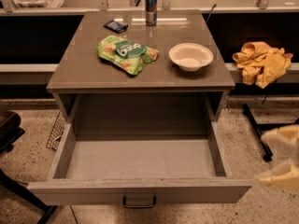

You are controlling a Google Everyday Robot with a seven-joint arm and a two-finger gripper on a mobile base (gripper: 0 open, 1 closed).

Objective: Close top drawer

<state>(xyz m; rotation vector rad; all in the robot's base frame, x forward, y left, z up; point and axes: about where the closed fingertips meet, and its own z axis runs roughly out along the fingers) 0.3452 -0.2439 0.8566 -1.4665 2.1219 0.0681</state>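
The top drawer (140,190) is pulled far out of the grey-brown cabinet, and its deep box is empty. Its wide flat front faces me at the bottom of the camera view, with a small dark handle (139,202) at centre. My gripper (261,157) is low at the right edge, beside the drawer's front right corner and apart from it. Its two cream fingers (280,135) stand apart with nothing between them.
On the cabinet top (84,73) lie a green snack bag (127,54), a white bowl (190,56), a can (151,8) and a small dark packet (115,26). A yellow cloth (261,62) hangs at the right. A dark stand leg (254,129) and a black chair (9,129) flank the drawer.
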